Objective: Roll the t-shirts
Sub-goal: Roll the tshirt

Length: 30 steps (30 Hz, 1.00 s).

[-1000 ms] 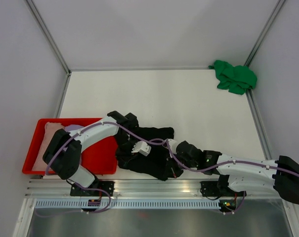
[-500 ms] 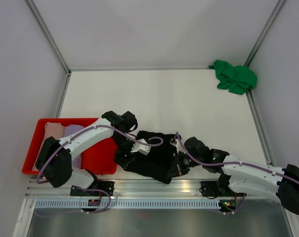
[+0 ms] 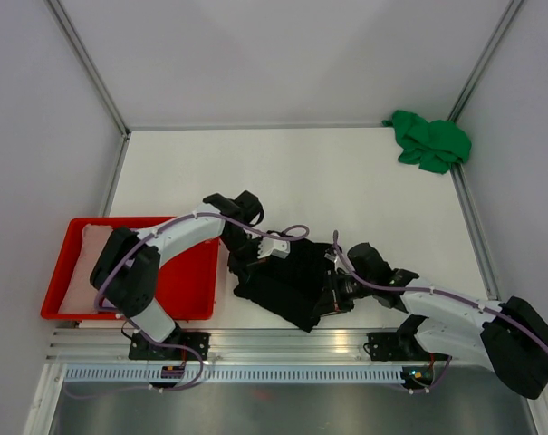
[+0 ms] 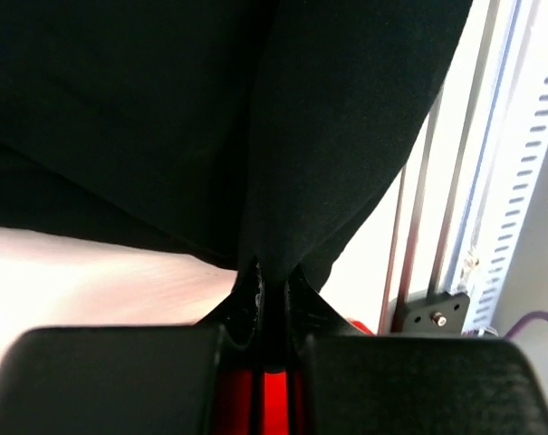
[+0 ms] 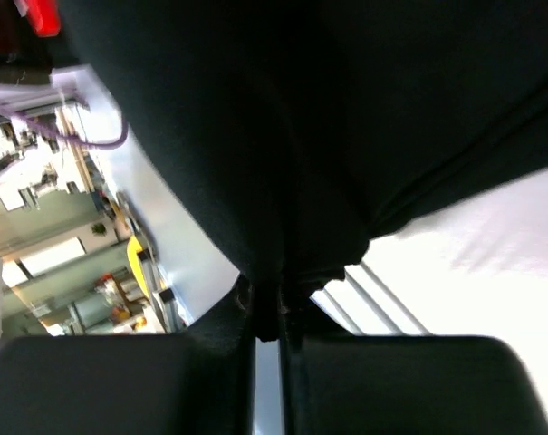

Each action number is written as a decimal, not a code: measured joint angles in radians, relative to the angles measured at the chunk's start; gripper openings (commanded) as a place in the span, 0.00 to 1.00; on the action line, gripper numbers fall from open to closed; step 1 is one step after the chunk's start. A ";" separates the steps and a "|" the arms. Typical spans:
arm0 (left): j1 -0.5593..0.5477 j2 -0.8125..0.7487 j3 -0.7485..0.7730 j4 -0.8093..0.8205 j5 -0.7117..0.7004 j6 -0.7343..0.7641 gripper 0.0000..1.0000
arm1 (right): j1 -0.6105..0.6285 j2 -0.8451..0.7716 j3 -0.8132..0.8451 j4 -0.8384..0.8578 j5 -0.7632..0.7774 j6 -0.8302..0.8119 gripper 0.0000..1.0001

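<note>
The black t-shirt lies bunched near the table's front edge, between the two arms. My left gripper is shut on its left edge; in the left wrist view the black cloth is pinched between the jaws at the left gripper. My right gripper is shut on the shirt's right side; the right wrist view shows the cloth clamped at the right gripper. A bright green t-shirt lies crumpled at the far right corner. A pale pink t-shirt lies in the red tray.
The red plastic tray sits at the front left, beside the left arm. A metal rail runs along the near edge. White walls with metal posts enclose the table on three sides.
Both grippers have moved away from the front edge and slightly right, dragging the black t-shirt with them. The left arm now reaches further over the table.
</note>
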 measured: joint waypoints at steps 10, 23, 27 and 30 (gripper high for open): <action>0.038 0.149 0.069 0.001 0.003 -0.065 0.02 | -0.254 0.024 0.154 -0.256 0.066 -0.195 0.35; 0.074 0.209 0.114 -0.007 0.023 -0.088 0.02 | -0.108 -0.109 0.232 -0.212 0.265 -0.334 0.84; 0.089 0.211 0.114 -0.010 0.028 -0.088 0.03 | -0.098 -0.025 0.129 -0.133 0.261 -0.290 0.84; 0.091 0.212 0.114 -0.011 0.030 -0.088 0.03 | -0.074 -0.015 0.087 -0.067 0.257 -0.254 0.75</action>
